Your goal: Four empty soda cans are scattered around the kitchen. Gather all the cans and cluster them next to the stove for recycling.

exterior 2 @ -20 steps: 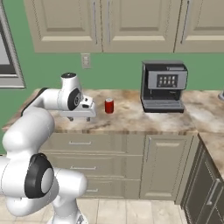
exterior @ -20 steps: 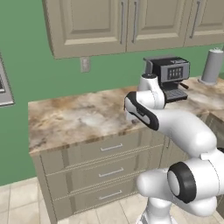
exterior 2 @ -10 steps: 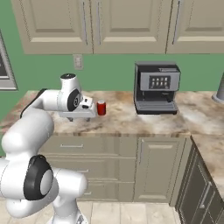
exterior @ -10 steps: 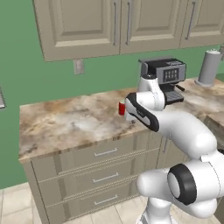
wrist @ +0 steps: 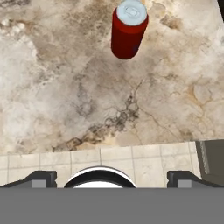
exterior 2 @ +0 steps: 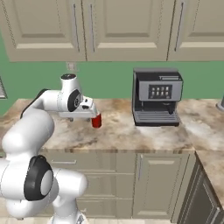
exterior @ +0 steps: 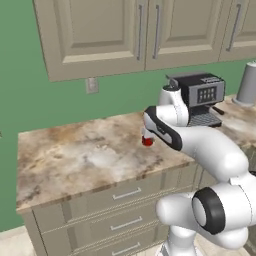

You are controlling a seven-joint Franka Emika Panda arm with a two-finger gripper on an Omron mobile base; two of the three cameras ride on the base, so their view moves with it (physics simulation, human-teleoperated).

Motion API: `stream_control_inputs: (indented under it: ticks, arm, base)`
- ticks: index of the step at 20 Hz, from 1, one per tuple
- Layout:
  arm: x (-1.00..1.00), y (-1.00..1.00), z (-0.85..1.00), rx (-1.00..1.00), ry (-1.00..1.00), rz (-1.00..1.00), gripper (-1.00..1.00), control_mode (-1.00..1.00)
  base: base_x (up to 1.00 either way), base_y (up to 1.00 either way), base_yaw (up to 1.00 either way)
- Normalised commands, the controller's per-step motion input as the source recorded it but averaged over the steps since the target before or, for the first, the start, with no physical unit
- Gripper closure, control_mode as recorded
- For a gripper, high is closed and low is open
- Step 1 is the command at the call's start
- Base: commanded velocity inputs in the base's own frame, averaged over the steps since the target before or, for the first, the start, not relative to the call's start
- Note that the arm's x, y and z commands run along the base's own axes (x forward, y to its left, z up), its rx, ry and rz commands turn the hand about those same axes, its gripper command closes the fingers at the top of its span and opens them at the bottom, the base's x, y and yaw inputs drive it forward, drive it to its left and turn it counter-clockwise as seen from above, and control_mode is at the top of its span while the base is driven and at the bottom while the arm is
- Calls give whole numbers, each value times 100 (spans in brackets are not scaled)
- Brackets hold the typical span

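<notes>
Approach phase: lining up on one small red cylindrical soda can with a silver top (wrist: 128, 29).
Can stands upright on the beige marbled stone countertop (exterior: 75, 160), at 12 o'clock in hand view; end effector (exterior 2: 92, 114) is apart, empty, short of it. Next, I'd judge: advance, straddle, clamp.

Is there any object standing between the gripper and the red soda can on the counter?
No. In the hand view only bare marble counter lies between the open gripper and the upright soda can; the coffee machine stands off to one side.
</notes>
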Motion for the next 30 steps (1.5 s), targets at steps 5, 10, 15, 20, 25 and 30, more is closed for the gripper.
stream_control_inputs:
  ticks: [5, 10, 15, 20, 25, 30]
  arm:
    - [0, 0, 0, 0, 0, 0, -100, 100]
    - [0, 0, 0, 0, 0, 0, -100, 100]
    - [0, 0, 0, 0, 0, 0, -100, 100]
    - [0, 0, 0, 0, 0, 0, -100, 100]
    - [0, 0, 0, 0, 0, 0, -100, 100]
    - [4, 35, -5, 0, 0, -5, -100, -100]
  base:
    - [48, -29, -2]
    - [41, -36, -1]
    - [28, -8, -3]
    - [11, 21, -7]
    - [6, 23, -7]
    - [1, 7, -2]
